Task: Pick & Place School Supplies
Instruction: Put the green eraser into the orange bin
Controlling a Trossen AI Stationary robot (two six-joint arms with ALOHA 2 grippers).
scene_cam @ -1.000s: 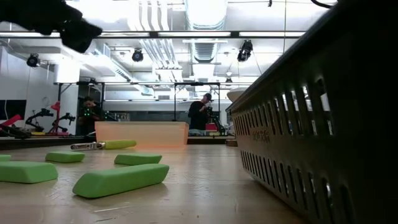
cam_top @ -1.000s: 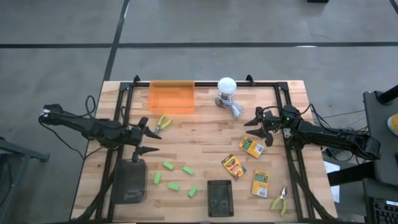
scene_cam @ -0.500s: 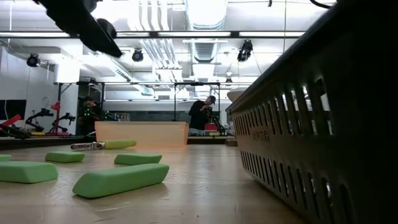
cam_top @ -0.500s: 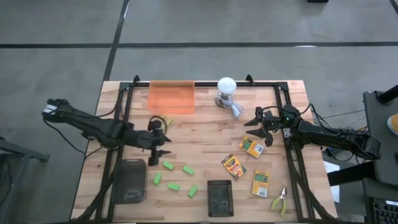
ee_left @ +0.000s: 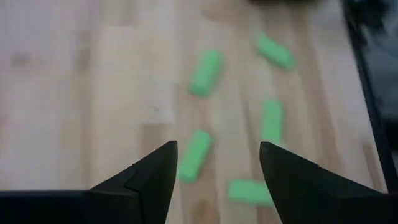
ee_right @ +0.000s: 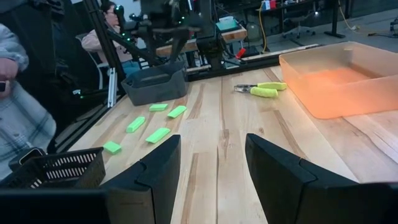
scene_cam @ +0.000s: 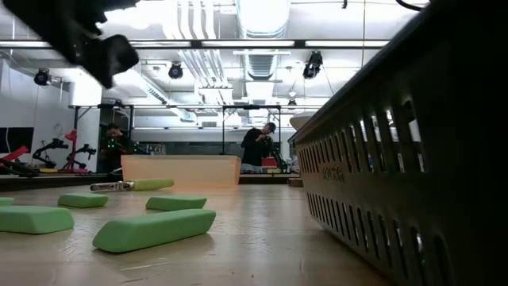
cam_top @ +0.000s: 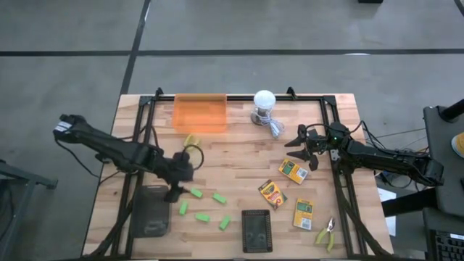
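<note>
At the table's left, a dark basket is seen on the wooden table, and just beside it the left gripper is held above the board, its fingers spread wide with nothing between them. Five green blocks are scattered just to its right, directly below the spread fingers in the left wrist view. One pair of pliers is partly hidden beside the orange bin. Further right, three crayon boxes are laid flat, with a second pair of pliers near the front edge. The right gripper is poised partly open and empty over the right rail.
</note>
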